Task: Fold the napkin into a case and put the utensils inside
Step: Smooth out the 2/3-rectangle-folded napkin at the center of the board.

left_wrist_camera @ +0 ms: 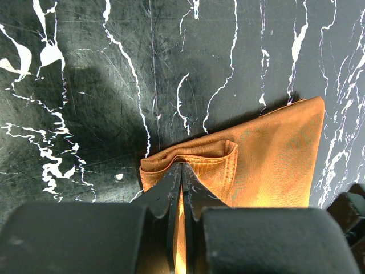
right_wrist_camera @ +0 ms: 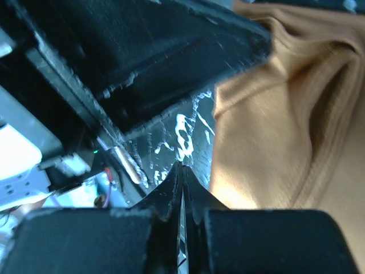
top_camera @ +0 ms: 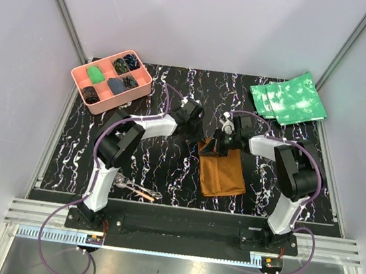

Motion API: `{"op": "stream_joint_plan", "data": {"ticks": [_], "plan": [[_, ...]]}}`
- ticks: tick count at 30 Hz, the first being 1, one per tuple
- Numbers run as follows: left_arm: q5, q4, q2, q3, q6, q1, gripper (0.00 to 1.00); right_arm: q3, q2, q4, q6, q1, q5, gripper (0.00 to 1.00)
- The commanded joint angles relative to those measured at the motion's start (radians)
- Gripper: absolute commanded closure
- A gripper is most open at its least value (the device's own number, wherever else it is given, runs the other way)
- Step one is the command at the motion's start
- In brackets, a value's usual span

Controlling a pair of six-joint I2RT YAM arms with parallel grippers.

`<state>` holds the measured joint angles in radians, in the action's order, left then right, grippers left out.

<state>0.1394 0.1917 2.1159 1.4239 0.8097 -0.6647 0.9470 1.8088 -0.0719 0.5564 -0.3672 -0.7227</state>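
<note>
The rust-brown napkin (top_camera: 222, 173) lies folded into an oblong in the middle of the black marbled table. Its far end is lifted. My left gripper (top_camera: 195, 137) is at that end's left corner, shut on a fold of the napkin (left_wrist_camera: 268, 154); orange cloth shows between the fingertips of this gripper (left_wrist_camera: 182, 166). My right gripper (top_camera: 217, 146) is beside it over the same far end. In the right wrist view this gripper (right_wrist_camera: 182, 165) is shut with no cloth between the fingers, and the napkin (right_wrist_camera: 274, 131) is just to its right. The utensils (top_camera: 138, 189) lie near the left arm's base.
A pink compartment tray (top_camera: 76, 76) with small items stands at the back left. Green mottled cloths (top_camera: 288, 98) lie at the back right. The left arm's black body (right_wrist_camera: 142, 51) fills the top of the right wrist view, close to the right gripper.
</note>
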Motion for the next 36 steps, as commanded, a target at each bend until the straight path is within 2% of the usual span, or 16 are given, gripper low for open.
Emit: {"op": "stream_joint_plan", "data": {"ticks": [1, 5, 10, 23, 27, 31, 36], "plan": [[-0.02, 0.078, 0.032, -0.036, -0.018, -0.007, 0.94, 0.009, 0.072, 0.173, 0.045, 0.004, -0.13, 0.96], [-0.023, 0.091, 0.033, -0.022, -0.02, -0.007, 0.95, -0.04, 0.136, 0.233, 0.057, 0.004, -0.162, 0.96], [-0.023, 0.098, 0.033, -0.017, -0.02, -0.007, 0.95, -0.141, 0.139, 0.302, 0.077, 0.002, -0.202, 0.96], [-0.035, 0.107, 0.041, -0.011, -0.02, -0.004, 0.96, -0.39, -0.106, 0.316, 0.129, 0.002, -0.208, 0.94], [-0.035, 0.107, 0.044, -0.006, -0.017, -0.004, 0.96, -0.456, -0.095, 0.339, 0.135, 0.001, -0.185, 0.94], [-0.032, 0.107, 0.047, -0.002, -0.018, -0.006, 0.96, -0.522, -0.061, 0.457, 0.201, 0.002, -0.213, 0.94], [-0.034, 0.115, 0.047, 0.001, -0.021, -0.004, 0.96, -0.545, -0.193, 0.367, 0.203, 0.001, -0.198, 0.94]]}}
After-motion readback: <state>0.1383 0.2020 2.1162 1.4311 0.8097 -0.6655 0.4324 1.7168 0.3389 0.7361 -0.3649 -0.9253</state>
